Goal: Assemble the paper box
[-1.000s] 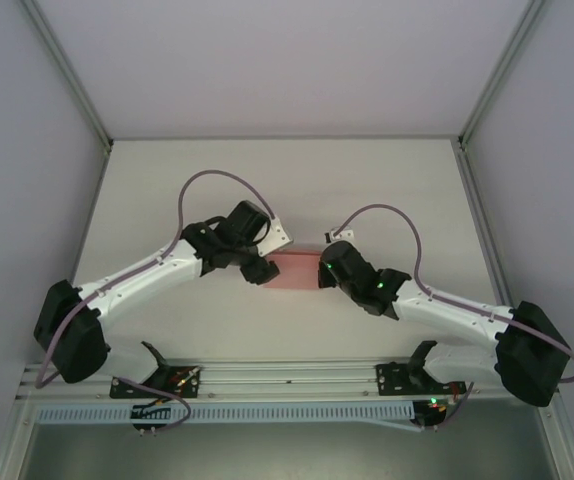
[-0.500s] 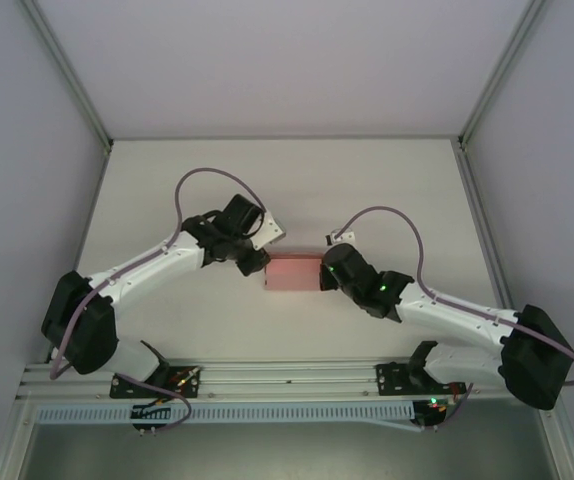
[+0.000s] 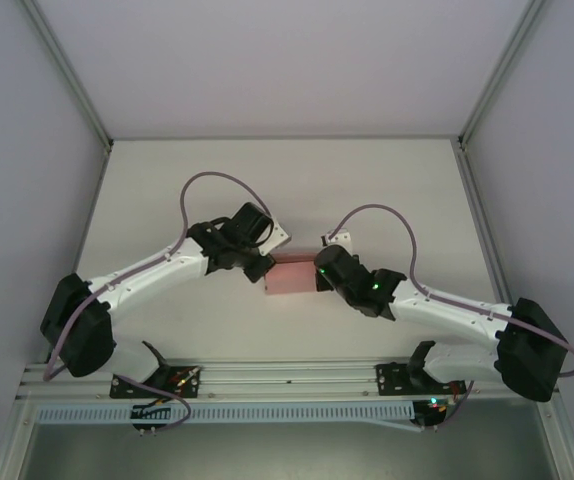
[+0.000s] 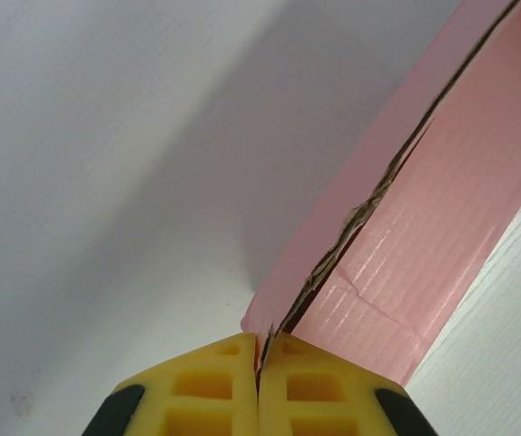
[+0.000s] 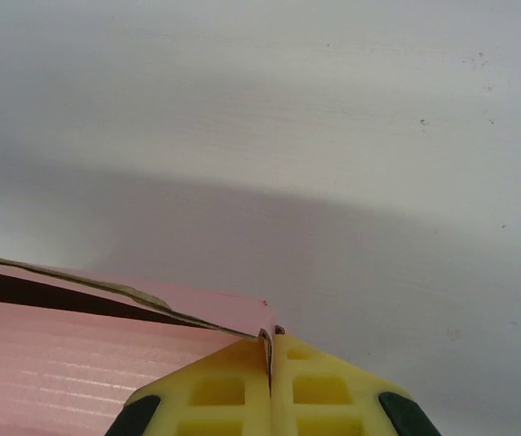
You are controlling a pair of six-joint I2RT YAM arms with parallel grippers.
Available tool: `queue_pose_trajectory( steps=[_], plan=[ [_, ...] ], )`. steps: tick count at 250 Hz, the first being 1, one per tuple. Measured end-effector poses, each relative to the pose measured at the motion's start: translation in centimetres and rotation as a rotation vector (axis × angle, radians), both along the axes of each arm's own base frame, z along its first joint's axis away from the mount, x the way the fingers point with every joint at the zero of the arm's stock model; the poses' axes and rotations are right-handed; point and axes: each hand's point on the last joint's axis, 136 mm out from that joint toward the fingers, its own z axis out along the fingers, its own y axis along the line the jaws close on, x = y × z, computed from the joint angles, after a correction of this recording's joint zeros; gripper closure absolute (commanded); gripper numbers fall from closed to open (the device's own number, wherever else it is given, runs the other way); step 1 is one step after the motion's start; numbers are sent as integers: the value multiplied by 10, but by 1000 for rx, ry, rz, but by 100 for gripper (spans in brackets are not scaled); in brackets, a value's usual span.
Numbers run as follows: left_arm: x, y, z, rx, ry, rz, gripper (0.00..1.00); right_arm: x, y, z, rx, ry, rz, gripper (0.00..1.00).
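Paper box of thin pink corrugated cardboard, a flattened rectangle (image 3: 290, 277): held up above the middle of the white tabletop (image 3: 387, 190), spanning the gap between the two arms.

Left hand (image 3: 263, 268): closed at the box's left end. Seen from its wrist camera, yellow fingers pressed together with a sliver of pink corner nipped between them. Right hand (image 3: 319, 275): closed likewise on the right end, with the edge of the upper layer caught between its tips.

Seam: in the left wrist view runs dark and ragged between two pink layers, gaping and kinked partway along. In the right wrist view shows as a dark wedge under a slightly lifted flap.

Step in hand, by judgement: late in the task, closing up. Folded into shape, the last flap not yet seated.

Next move probably calls for a small matched motion from both ends to ease the loose layer into the gap. Needs a light pinch, since thin card creases easily.

Room: wide bare tabletop beyond the box and to either side, grey side walls (image 3: 27, 200) well apart. Tightest between the hands themselves, with nothing but the box separating them.
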Motion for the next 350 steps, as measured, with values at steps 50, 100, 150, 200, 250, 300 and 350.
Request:
queue_pose_trajectory(
  steps=[50,100,150,200,250,300,350],
  plan=[
    [2,-5,4,-24,104,155,100,-1,0,-1,-39,-5,-61,100],
    [-2,-4,3,-9,223,302,100,-4,2,-3,-67,-20,-155,100],
    [-1,0,2,-9,307,429,100,-8,6,-4,-110,-44,-214,100],
    [0,0,1,-44,344,519,100,-7,7,-5,-97,-47,-264,100],
    [1,1,-1,-81,296,547,100,-8,8,-4,-69,-45,-274,100],
    [-14,3,-2,-140,158,514,100,-10,8,-4,-25,-60,-257,100],
    [-15,9,-3,-148,41,525,100,-9,13,-4,-23,-66,-243,100]
  ],
)
